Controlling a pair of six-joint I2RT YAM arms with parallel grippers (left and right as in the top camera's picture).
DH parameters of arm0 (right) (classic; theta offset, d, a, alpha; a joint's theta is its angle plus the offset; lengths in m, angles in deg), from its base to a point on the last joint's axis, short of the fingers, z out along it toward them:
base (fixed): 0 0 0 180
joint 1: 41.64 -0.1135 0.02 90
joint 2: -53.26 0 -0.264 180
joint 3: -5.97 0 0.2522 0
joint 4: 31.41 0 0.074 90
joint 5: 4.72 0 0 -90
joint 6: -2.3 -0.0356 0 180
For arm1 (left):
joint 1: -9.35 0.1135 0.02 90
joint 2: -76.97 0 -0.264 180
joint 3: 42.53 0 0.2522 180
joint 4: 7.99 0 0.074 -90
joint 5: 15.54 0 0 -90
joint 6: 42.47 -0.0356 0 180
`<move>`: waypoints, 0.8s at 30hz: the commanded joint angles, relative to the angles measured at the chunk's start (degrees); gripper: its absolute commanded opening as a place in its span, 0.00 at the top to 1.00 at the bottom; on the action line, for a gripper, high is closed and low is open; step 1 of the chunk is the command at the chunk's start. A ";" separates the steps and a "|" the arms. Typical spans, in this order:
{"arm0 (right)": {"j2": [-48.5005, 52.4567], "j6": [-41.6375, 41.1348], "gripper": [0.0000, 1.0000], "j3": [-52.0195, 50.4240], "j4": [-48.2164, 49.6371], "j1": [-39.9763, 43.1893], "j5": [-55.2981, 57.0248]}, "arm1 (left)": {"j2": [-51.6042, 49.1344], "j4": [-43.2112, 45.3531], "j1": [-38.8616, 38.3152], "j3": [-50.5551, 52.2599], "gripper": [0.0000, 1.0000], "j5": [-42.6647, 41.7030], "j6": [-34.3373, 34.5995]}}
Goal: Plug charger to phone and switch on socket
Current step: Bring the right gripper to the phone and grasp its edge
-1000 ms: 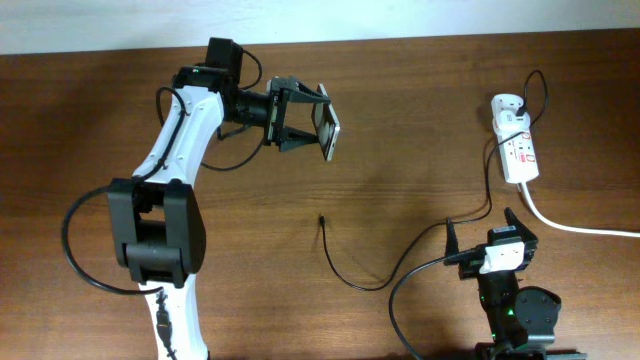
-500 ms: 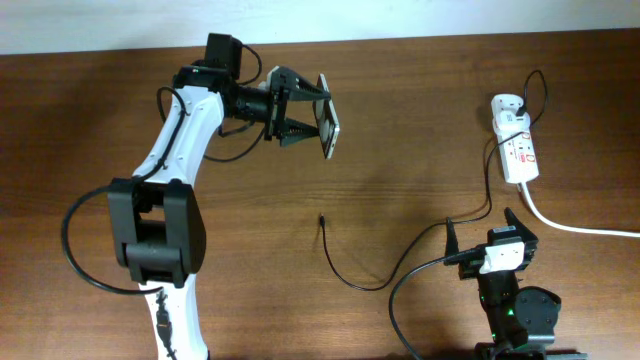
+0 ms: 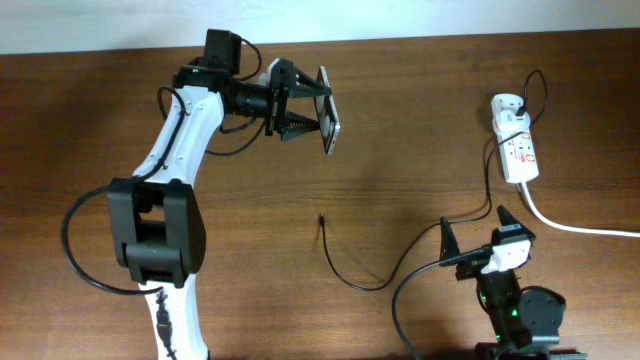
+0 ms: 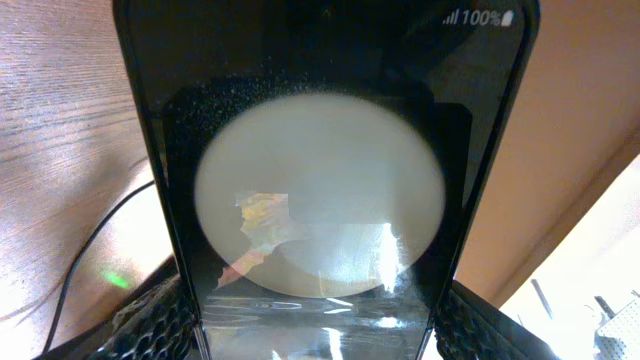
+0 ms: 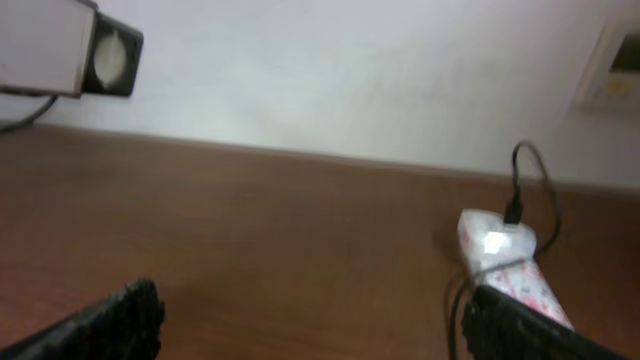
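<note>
My left gripper [image 3: 305,105] is shut on the black phone [image 3: 327,110] and holds it on edge above the table's back middle. In the left wrist view the phone's glossy face [image 4: 320,195] fills the frame, with a round glare spot and "100%" at the top, between my two fingers [image 4: 150,325]. The charger's black cable [image 3: 350,277] lies on the table, its plug tip [image 3: 321,218] free at centre, running right to the white adapter [image 3: 506,104] in the socket [image 3: 518,150]. My right gripper [image 3: 478,228] is open and empty near the front edge. The socket also shows in the right wrist view [image 5: 510,265].
The socket's thick white cord [image 3: 580,227] runs off the right edge. A wall stands behind the table's far edge [image 5: 300,70], with a white box with a black end [image 5: 70,50] at its left.
My left wrist has rolled while holding the phone, which has shifted slightly up and back. My right gripper has tilted a little and stays open.
</note>
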 commanded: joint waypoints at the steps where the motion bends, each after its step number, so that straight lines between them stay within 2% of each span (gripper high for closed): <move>1: 7.98 -2.12 0.01 10.14 -3.50 -0.46 -2.75 | -0.11 0.50 0.31 -1.44 1.00 -1.95 -0.94; 4: 20.35 -2.12 0.01 21.14 -6.05 -0.46 -8.72 | -0.11 0.66 0.31 -1.44 1.00 -1.95 -0.94; 6: 32.61 -2.12 0.01 31.71 -8.63 -0.48 -13.05 | -0.11 0.66 0.31 -1.44 1.00 -1.95 -0.94; 8: 44.13 -2.12 0.01 40.87 -8.96 -0.48 -24.90 | -0.11 0.66 0.31 -1.44 1.00 -1.92 -0.92; 9: 47.58 -2.12 0.01 42.84 -8.61 -0.46 -26.95 | -0.11 0.66 0.31 -1.44 1.00 -1.77 -0.90; 13: 58.82 -14.23 0.01 43.60 -2.05 -0.48 -36.02 | -0.11 0.68 0.31 -1.44 1.00 4.31 1.22; 16: 65.55 -15.43 0.01 43.63 1.36 -1.18 -41.33 | -0.11 2.67 0.28 -1.44 1.00 8.52 4.85; 19: 67.45 -15.41 0.01 43.63 3.78 -2.32 -40.83 | -0.11 5.79 0.24 -1.44 1.00 11.72 9.55; 24: 67.54 -15.39 0.01 43.63 4.83 -6.14 -28.04 | -0.11 10.67 -1.55 -1.44 1.00 13.29 15.96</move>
